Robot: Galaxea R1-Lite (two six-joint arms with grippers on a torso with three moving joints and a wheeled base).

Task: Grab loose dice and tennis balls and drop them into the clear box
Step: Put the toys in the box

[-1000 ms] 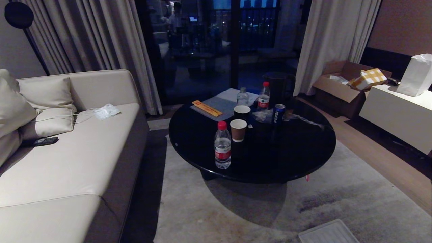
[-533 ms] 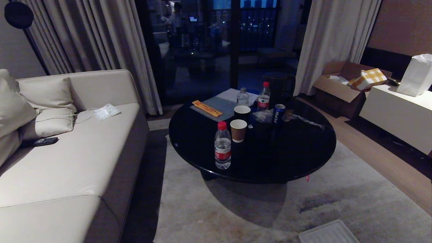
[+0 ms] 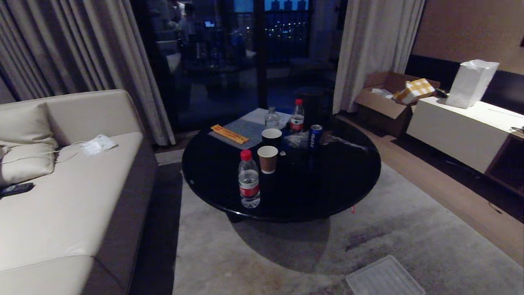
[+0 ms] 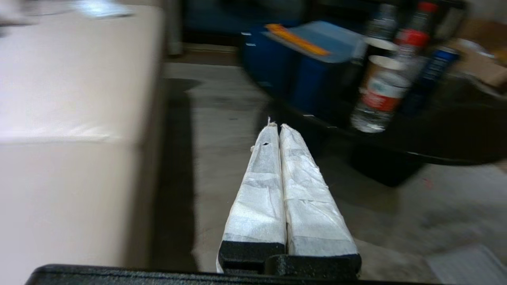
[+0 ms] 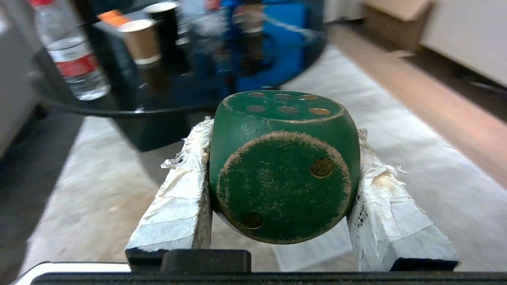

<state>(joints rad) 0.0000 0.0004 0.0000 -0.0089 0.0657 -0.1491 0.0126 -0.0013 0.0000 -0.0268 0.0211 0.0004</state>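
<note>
A dark green die [image 5: 283, 174] with worn edges and gold pips sits between the taped fingers [image 5: 178, 198] of my right gripper [image 5: 281, 130], which is shut on it above the grey rug. My left gripper [image 4: 276, 126] is shut with nothing in it, its taped fingers pressed together and pointing at the rug between the sofa and the table. Neither arm shows in the head view. The tennis balls and the clear box are out of view. A flat ribbed translucent panel [image 3: 382, 276] lies on the rug at the near right.
A round black table [image 3: 335, 180] stands ahead with water bottles [image 3: 249, 180], paper cups [image 3: 267, 159] and a can [image 3: 315, 136]. A beige sofa [image 3: 61, 205] fills the left. A white cabinet [image 3: 450, 131] and a cardboard box [image 3: 385, 102] stand at the right.
The whole head view has slid to the left, so the camera has turned to the right. Nothing on the table or sofa has moved.
</note>
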